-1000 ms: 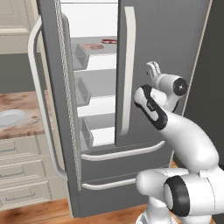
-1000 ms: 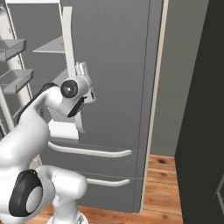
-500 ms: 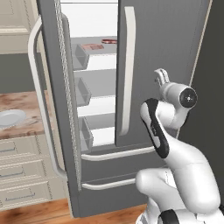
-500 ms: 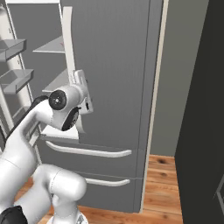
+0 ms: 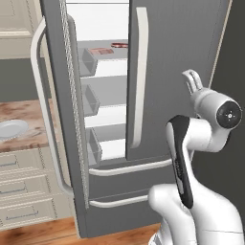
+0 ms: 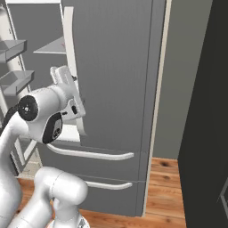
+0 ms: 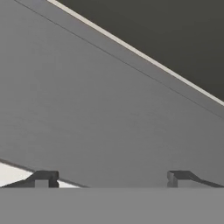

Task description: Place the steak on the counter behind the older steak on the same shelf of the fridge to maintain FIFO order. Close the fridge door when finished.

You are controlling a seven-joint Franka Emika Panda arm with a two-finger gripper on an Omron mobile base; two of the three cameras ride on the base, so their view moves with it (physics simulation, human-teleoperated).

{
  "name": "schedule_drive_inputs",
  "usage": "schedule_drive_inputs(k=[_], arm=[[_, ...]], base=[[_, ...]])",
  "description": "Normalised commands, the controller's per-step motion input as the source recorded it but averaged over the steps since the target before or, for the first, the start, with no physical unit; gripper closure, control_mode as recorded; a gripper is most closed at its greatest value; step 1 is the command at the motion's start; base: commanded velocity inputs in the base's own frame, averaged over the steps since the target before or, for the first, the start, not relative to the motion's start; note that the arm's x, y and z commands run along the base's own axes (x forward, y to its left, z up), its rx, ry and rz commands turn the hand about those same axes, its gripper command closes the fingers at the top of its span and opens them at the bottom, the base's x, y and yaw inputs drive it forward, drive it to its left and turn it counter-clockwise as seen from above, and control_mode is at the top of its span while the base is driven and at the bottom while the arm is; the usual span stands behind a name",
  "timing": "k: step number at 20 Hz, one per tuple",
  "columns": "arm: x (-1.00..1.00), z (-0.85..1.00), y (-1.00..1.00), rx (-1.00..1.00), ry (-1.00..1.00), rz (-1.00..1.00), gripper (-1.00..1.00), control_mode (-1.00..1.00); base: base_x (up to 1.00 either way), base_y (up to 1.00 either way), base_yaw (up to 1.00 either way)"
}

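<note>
The dark red steak [image 5: 120, 45] lies on the upper light grey shelf [image 5: 112, 59] of the fridge [image 5: 177, 52], behind the paler older steak [image 5: 100, 50]. The fridge's left door [image 5: 55, 95] stands open and its right door is shut. My gripper [image 5: 191, 77] is outside the cavity, in front of the right door and to the right of its white handle [image 5: 140, 72]. In the right base view the gripper [image 6: 60, 73] is close to that handle [image 6: 69, 40]. The hand view has the gripper [image 7: 112, 178] open and empty, facing the grey door panel [image 7: 100, 109].
The marbled counter [image 5: 28, 112] with a white plate [image 5: 11, 128] is to the left, behind the open door. Door bins [image 5: 89, 100] line the open door. A dark wall [image 6: 205, 111] stands right of the fridge. Two drawer fronts with white handles [image 5: 129, 167] sit below.
My hand has pulled back from the front of the right fridge door toward my base, and the arm has folded back. Both steaks stay on the shelf.
</note>
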Motion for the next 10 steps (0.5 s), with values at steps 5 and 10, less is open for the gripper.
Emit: schedule_drive_inputs(k=[5, 10], arm=[[-1.00, 0.90, 0.00, -0.20, -0.05, 0.00, -1.00, -1.00], [-1.00, 0.62, 0.12, -0.22, -0.03, 0.00, -1.00, -1.00]], base=[[0.00, 0.00, 0.00], [0.00, 0.00, 0.00]])
